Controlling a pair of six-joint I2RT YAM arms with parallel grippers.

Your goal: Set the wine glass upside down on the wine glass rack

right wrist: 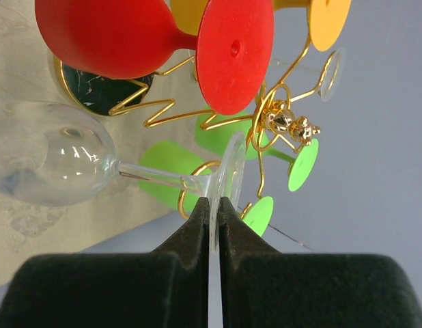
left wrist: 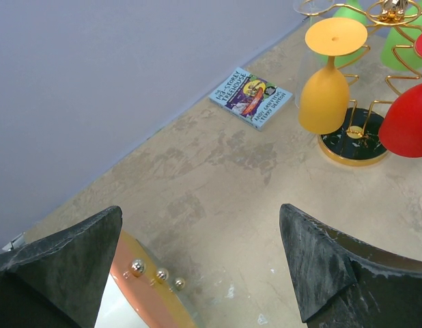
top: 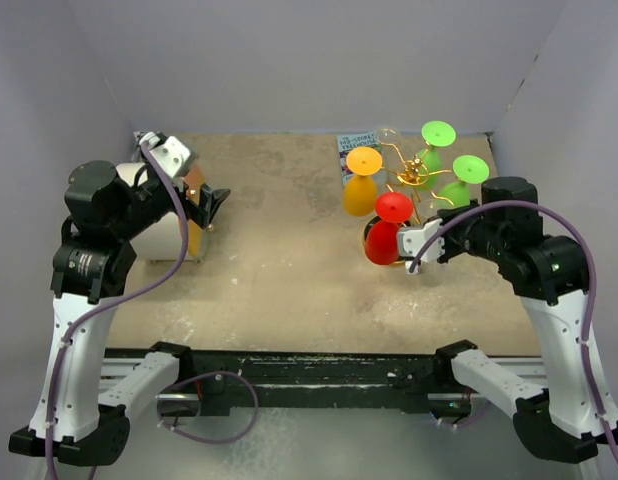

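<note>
Wine glass (right wrist: 47, 154), clear and hard to pick out from above, hangs bowl-down at the near side of the wine glass rack (top: 414, 177). It is carried only by its foot, which the right gripper (right wrist: 214, 205) has pinched edge-on between fingers pressed together on it. The stem passes right by one of the gold wire loops (right wrist: 192, 186), but I cannot tell whether it is actually threaded into that loop or just lying in front of it. That is where I would worry. If the fingers part before the foot rests on the wire, the glass will fall onto the table beside the black base (left wrist: 353, 140). The hold looks thin too, on a slick disc that could swivel or slip. The red glass (right wrist: 115, 34) hangs just beside it on the near side, so any sideways push could knock it, or rock the slender stand with its orange glass (left wrist: 325, 92) and green glasses (top: 439, 133). The left gripper (left wrist: 201, 212) sits well apart at the far left, spread wide and holding nothing.
</note>
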